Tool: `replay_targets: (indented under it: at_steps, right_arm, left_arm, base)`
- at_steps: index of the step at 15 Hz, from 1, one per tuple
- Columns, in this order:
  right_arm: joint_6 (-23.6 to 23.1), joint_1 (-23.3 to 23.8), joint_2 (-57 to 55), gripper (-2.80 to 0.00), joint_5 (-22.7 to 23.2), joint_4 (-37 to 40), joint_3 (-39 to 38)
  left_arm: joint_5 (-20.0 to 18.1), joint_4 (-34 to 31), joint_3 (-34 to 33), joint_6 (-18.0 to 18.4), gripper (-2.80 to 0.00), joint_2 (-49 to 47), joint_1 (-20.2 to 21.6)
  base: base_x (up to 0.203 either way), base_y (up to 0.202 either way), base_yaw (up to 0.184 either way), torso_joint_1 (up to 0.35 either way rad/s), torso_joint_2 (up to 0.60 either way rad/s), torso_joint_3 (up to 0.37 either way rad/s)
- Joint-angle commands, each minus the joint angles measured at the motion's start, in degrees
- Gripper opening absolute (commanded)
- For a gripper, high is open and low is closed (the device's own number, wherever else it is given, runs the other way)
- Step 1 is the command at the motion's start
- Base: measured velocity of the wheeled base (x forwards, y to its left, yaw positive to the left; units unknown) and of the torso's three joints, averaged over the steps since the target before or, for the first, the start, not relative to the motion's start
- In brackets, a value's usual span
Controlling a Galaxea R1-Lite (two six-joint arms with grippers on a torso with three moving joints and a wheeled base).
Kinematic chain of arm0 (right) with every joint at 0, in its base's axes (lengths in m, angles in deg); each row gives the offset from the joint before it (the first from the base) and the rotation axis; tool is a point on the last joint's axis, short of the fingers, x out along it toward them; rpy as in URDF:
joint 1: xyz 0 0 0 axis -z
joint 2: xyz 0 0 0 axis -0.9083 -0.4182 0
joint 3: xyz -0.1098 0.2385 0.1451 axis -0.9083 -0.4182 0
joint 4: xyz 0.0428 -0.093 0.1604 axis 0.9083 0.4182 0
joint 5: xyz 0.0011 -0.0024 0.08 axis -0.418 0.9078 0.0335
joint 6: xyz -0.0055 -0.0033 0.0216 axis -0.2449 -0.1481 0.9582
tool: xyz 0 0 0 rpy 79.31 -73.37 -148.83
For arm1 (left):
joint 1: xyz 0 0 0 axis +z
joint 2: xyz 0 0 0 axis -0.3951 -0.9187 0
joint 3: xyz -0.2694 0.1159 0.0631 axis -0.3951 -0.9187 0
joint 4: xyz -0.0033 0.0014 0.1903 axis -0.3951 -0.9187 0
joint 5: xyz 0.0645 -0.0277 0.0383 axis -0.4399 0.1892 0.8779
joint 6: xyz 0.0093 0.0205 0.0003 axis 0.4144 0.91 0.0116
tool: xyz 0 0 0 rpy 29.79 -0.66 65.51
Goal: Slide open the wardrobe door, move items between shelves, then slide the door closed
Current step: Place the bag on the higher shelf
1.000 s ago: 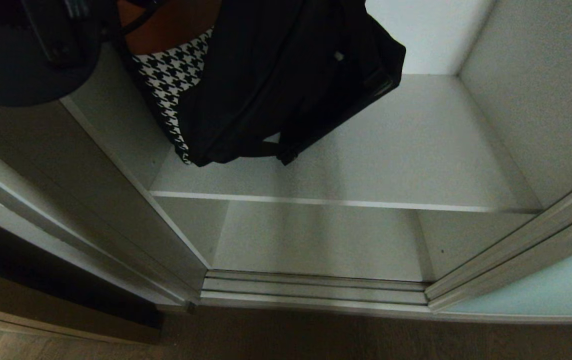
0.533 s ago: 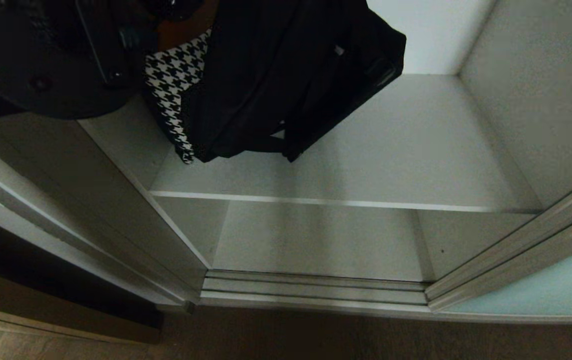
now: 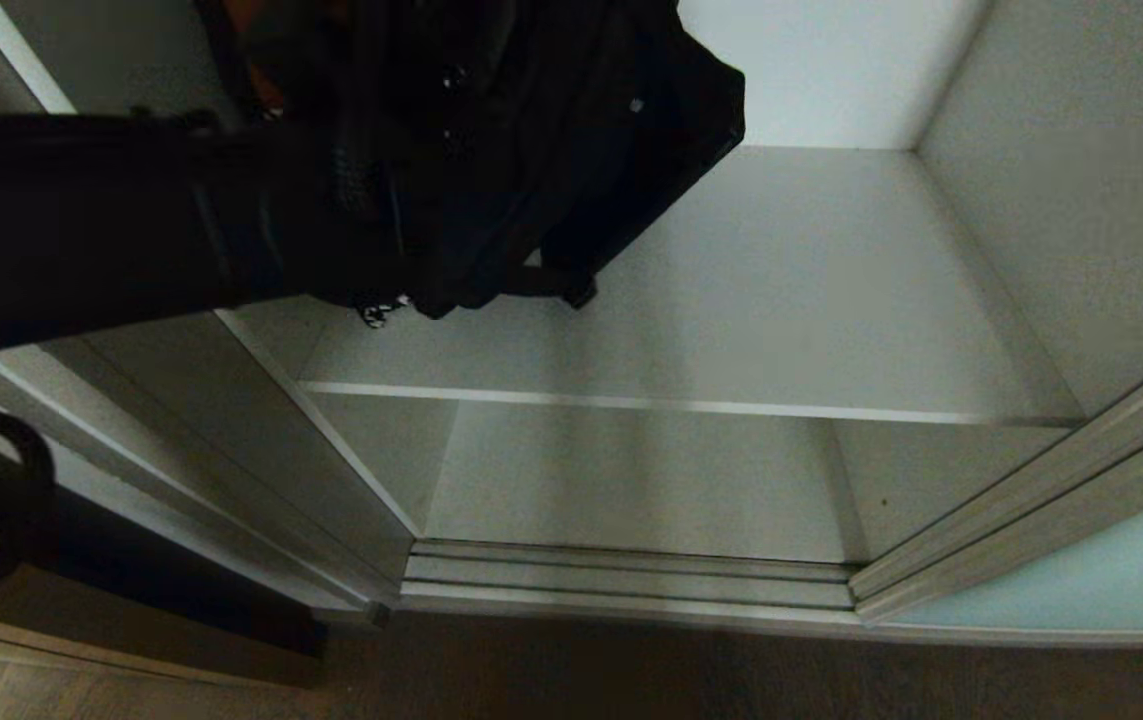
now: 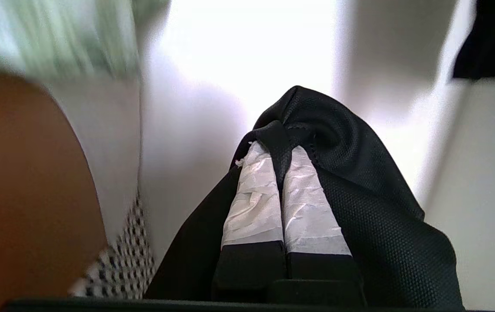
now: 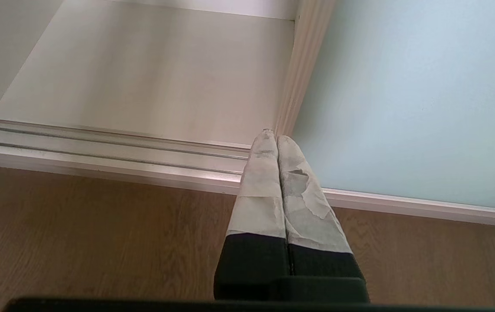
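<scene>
Above white shelves (image 3: 731,300), left hand (image 4: 279,151) pinches black bag (image 4: 360,195).

Black bag (image 3: 571,150) — houndstooth trim (image 4: 121,264) — white shelves (image 3: 731,300), aqua door (image 5: 403,108)

Brown wood floor (image 5: 78,229) (ribbed silver track (image 3: 631,580) along its edge)

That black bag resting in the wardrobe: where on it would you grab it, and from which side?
By the strap loop at the top of the black bag, from the open front. The left gripper is shut on that thin strap, and the bag's body rests on the shelf. The bulky fabric body looks too wide and slack to pinch.
</scene>
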Motion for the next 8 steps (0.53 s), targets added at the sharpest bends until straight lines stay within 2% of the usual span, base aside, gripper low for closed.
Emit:
replay_targets:
  at_steps: [1,3,8]
  right_arm:
    - [-0.1,0.0,0.0,-2.80,0.0,0.0,-0.1]
    - [0.0,0.0,0.0,-2.80,0.0,0.0,-0.1]
    - [0.0,0.0,0.0,-2.80,0.0,0.0,0.0]
  left_arm:
    - [0.6,3.4,-0.1,-0.4,-2.80,-7.3,1.1]
    - [2.2,6.5,-0.1,-0.3,-2.80,-9.5,2.0]
    - [7.6,6.3,-0.1,0.2,-2.80,-12.9,2.3]
  base:
    - [0.000,0.000,0.000,0.000,0.00,0.000]
    - [0.000,0.000,0.000,0.000,0.00,0.000]
    - [0.000,0.000,0.000,0.000,0.00,0.000]
